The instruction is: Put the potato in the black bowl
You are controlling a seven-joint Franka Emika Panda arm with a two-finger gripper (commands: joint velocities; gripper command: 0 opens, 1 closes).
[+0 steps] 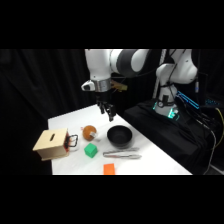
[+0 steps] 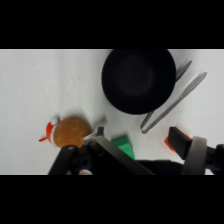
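The tool is hanging empty above the worktop, its fingers wide open, while the potato is sitting just beside the black bowl, so I'm thinking a careless descent risks rolling it toward the green cube; no writing is showing.

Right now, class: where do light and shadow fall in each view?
Side view: white table bright against a dark backdrop. Wrist view: tongs cast a grey shadow beside them; the black bowl shows no glare inside.
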